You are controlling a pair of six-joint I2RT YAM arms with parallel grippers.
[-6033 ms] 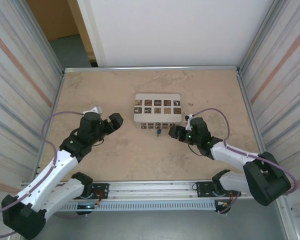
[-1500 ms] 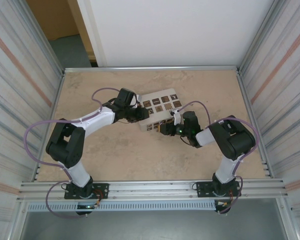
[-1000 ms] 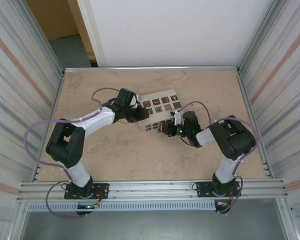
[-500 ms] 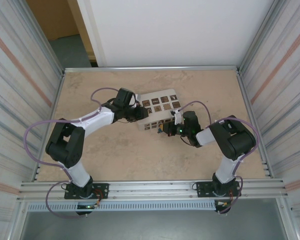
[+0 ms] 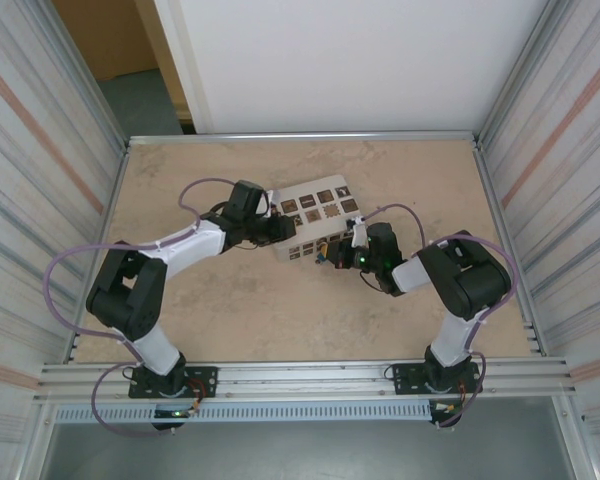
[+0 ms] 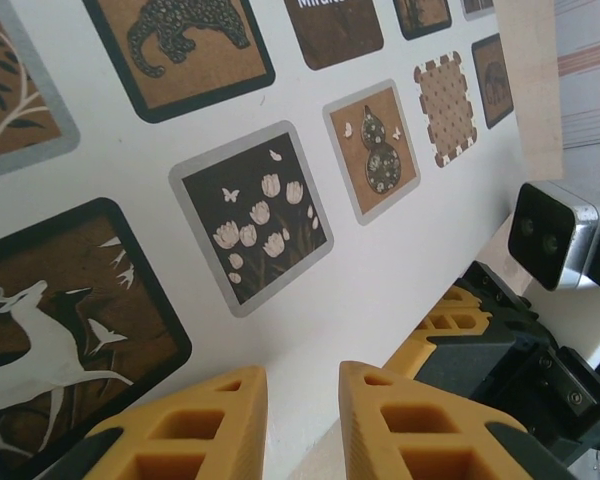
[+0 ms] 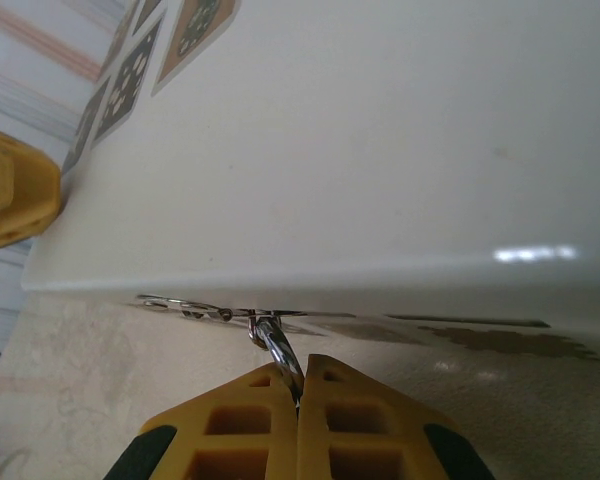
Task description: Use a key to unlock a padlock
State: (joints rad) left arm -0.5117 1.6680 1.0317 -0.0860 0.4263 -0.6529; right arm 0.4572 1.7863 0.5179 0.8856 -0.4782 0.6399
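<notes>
The beige table (image 5: 230,320) is carrying every item, and places below are referenced to the white box (image 5: 302,222) with dark picture tiles, which is lying near the table's centre, turned at an angle.

The left arm (image 5: 180,245) is reaching across from the near left toward the box's left end. The right arm (image 5: 450,275) is folding in from the near right toward the box's near wall.

In the left wrist view, the box's tiled face (image 6: 380,290) is showing a deer, flowers and a gourd. In the right wrist view, its plain white top (image 7: 380,150) is ending above a metal latch.

The left gripper (image 5: 283,228) is sitting at the box's left end. Its yellow fingers (image 6: 225,420) are standing narrowly apart at the edge of the tiled face. Whether they are pinching the box cannot be determined.

The right gripper (image 7: 298,372) is sitting just beside the box's near wall, its fingers pressed together and pinching a thin silvery metal piece (image 7: 278,348). This piece is running up to the metal latch on the box's near wall. Whether it is shackle or key cannot be determined.

The padlock (image 5: 322,260) is sitting against the box's near wall, at the right gripper's fingertips, too small to detail.
</notes>
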